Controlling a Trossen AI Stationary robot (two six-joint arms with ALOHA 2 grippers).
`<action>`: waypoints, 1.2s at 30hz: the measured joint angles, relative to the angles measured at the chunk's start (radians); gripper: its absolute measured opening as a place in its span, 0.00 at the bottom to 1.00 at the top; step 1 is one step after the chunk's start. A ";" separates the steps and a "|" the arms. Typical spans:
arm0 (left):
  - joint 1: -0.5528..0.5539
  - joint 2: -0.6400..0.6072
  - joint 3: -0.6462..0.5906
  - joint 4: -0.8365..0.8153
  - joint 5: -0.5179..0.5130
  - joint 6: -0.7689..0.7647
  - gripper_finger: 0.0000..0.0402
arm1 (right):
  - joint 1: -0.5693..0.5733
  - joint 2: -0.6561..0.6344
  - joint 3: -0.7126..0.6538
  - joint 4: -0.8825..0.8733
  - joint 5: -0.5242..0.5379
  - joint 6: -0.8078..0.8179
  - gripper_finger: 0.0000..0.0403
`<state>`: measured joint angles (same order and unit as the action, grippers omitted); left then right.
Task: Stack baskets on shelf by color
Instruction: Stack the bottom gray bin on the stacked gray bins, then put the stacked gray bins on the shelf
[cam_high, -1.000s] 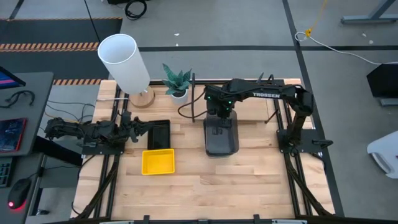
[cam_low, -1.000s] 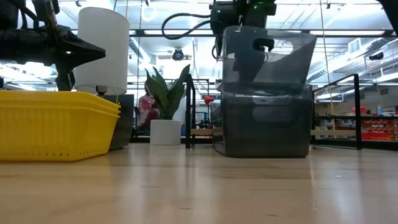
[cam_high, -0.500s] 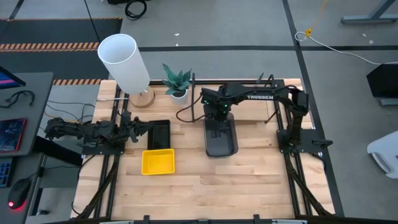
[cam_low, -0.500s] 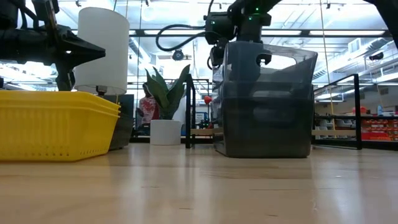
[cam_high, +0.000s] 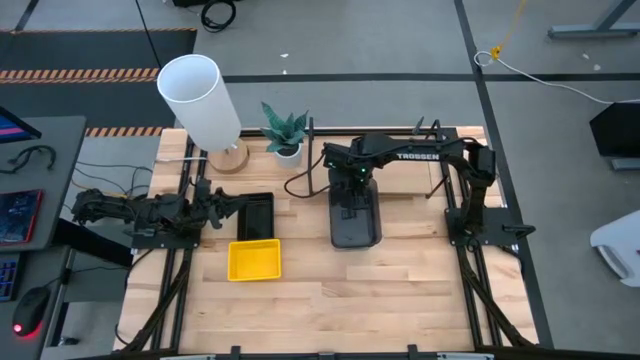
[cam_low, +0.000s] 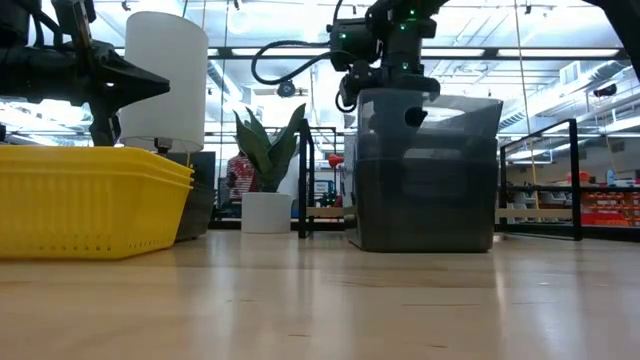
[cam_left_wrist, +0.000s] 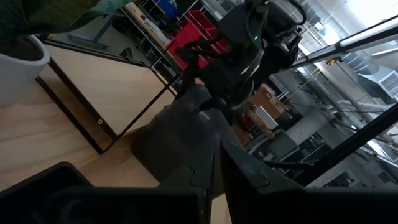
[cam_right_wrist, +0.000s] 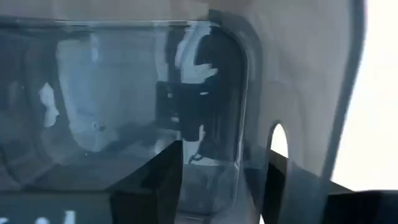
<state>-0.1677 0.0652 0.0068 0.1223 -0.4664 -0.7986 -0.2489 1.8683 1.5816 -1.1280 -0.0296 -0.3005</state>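
- White cylindrical lamp (cam_high: 200, 100) on a round wooden base (cam_high: 229, 157), upper left of the high view.
- Small potted plant (cam_high: 286, 131) in a white pot, just right of the lamp.
- Computer mouse (cam_high: 30, 310) at lower left edge.
- Yellow cable (cam_high: 508, 36) on the floor, upper right.

The yellow baskets (cam_low: 90, 200) run off the low view's left edge, so their count cannot be confirmed. The grey basket stack (cam_low: 425, 175) hides the shelf (cam_low: 560, 180) board behind it. From above, the right end effector (cam_high: 352, 188) covers the stack's far rim. The black basket (cam_high: 254, 216) has its mesh too small to resolve.
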 joint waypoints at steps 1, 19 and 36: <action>0.000 0.000 0.000 0.000 0.000 0.000 0.09 | 0.000 0.000 0.013 -0.012 0.007 0.000 0.47; 0.000 0.000 0.000 0.000 0.000 0.000 0.09 | -0.023 -0.002 0.000 0.128 -0.015 -0.113 0.50; 0.000 0.000 0.000 0.000 0.000 -0.001 0.08 | -0.030 -0.002 -0.193 0.322 -0.014 -0.127 0.49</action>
<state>-0.1677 0.0654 0.0070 0.1224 -0.4664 -0.7992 -0.2790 1.8664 1.3891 -0.8057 -0.0435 -0.4273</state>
